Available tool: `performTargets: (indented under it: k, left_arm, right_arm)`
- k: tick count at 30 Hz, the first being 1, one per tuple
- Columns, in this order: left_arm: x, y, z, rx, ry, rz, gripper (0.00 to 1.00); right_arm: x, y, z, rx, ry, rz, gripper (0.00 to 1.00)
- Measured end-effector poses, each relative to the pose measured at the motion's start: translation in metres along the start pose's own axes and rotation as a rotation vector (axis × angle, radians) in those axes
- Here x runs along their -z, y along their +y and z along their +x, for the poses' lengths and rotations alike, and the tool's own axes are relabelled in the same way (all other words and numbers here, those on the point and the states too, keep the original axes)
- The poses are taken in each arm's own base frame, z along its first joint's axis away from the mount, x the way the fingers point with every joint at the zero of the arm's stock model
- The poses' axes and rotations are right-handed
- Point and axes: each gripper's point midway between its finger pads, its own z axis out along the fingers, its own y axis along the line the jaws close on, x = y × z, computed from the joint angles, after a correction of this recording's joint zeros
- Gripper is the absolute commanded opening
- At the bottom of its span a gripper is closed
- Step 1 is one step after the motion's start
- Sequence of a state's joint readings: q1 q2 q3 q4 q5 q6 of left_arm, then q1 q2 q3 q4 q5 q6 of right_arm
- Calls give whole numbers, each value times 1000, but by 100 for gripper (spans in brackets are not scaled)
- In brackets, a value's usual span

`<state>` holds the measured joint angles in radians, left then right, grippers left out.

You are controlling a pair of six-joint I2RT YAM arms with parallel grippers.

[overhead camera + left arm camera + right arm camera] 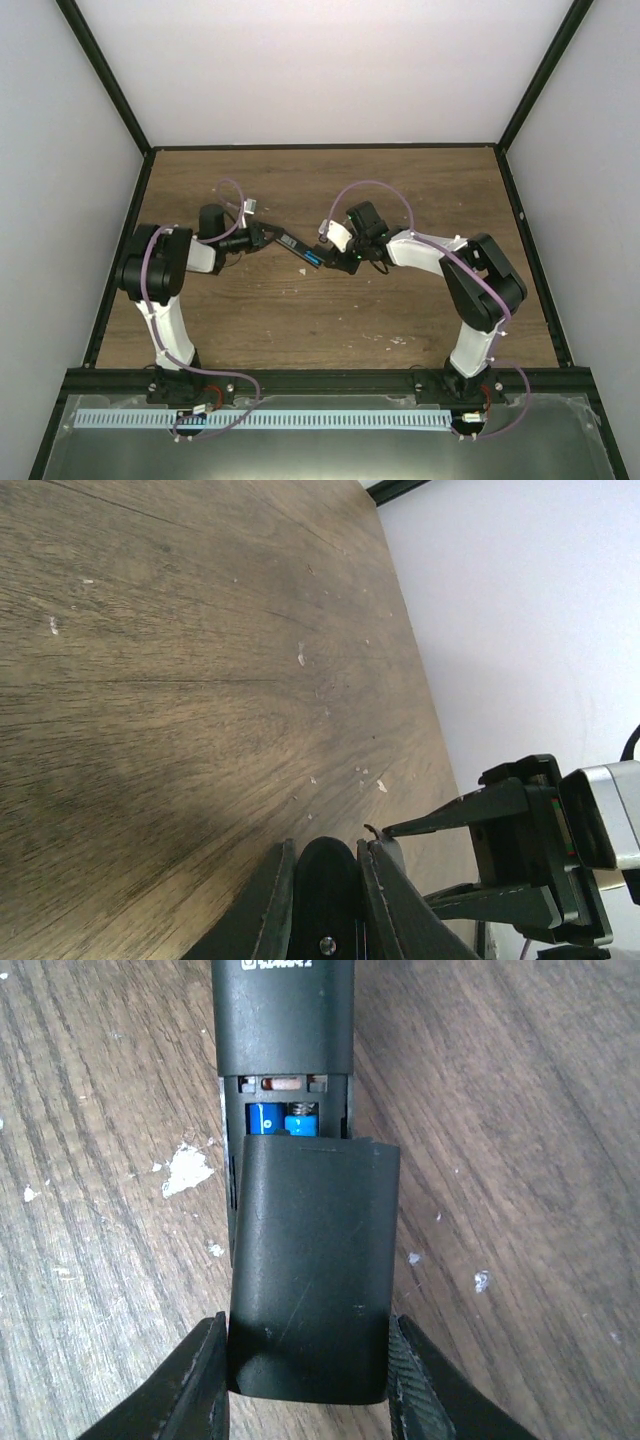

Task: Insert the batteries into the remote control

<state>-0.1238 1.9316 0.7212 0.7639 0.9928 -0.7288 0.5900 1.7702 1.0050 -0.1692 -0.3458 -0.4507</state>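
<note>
The black remote control (290, 244) is held off the table between the two arms. My left gripper (262, 237) is shut on one end of it; that rounded end (328, 890) sits between the fingers (272, 900). In the right wrist view the remote's body (285, 1015) has its bay open, and two blue batteries (265, 1120) lie side by side inside. My right gripper (306, 1325) is shut on the short black cover piece (310, 1260), which overlaps the bay's lower part. The blue also shows from above (313, 260) beside the right gripper (335, 262).
Pale debris specks (187, 1168) lie on the wooden table under the remote, and more lie near the front (395, 340). A black frame (320, 147) and white walls bound the table. The right gripper's fingers (450, 818) pass close to my left fingers.
</note>
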Motion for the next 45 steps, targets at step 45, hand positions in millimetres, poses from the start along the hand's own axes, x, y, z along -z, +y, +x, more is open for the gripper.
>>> performTargets:
  k: [45]
  left_arm:
    - [4, 16, -4, 38, -3, 23, 0]
  right_arm:
    - [-35, 6, -15, 69, -2, -35, 30]
